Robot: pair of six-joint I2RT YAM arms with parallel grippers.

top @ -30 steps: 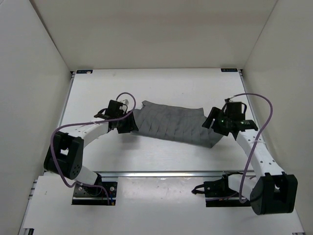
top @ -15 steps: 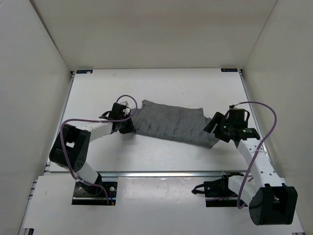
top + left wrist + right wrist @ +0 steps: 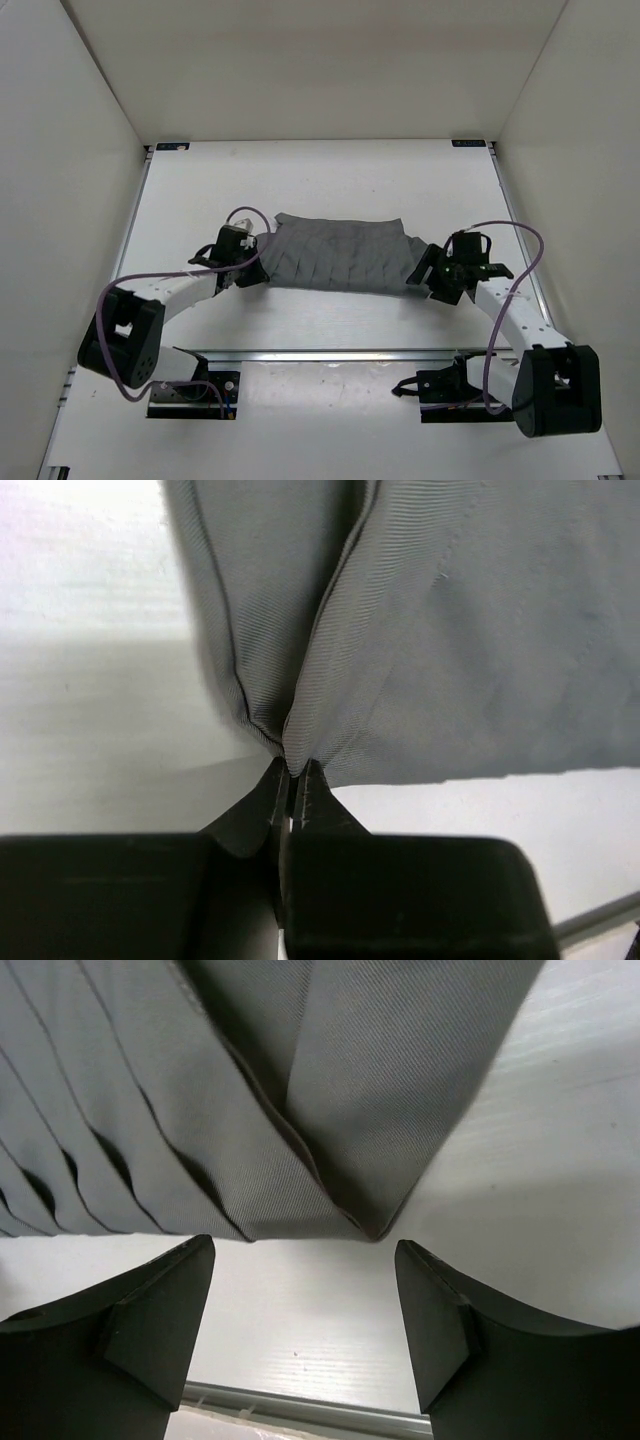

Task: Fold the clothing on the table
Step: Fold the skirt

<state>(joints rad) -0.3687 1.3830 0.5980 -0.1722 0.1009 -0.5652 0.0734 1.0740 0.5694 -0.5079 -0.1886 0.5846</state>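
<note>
**Grey clothing (image 3: 340,255) pinched by the left gripper (image 3: 257,264), right gripper (image 3: 427,277) open at the other end**

Top external view: the pleated clothing lies spread flat in the middle of the white tabletop (image 3: 300,180), with its long side running left to right. The pleats run across it in parallel lines. The left gripper sits at the garment's left edge and the right gripper at its lower right corner. Both arms reach in low from the near edge. White walls (image 3: 80,110) close in the tabletop on three sides.

Left wrist view: the left gripper (image 3: 293,780) has its fingers pressed together on a fold of the clothing (image 3: 450,660). The fabric gathers into a point where it enters the tips, and creases fan away from there. Bare tabletop (image 3: 90,730) shows to the left and below the hem.

Right wrist view: the right gripper (image 3: 305,1260) has its fingers (image 3: 160,1310) set wide apart with nothing between them. A corner of the clothing (image 3: 200,1110) lies just ahead of the gap, and no contact with either finger is visible. Its pleats are stacked towards the left. The tabletop (image 3: 540,1180) is bare to the right. A metal rail (image 3: 300,1405) crosses the bottom of the view.
</note>
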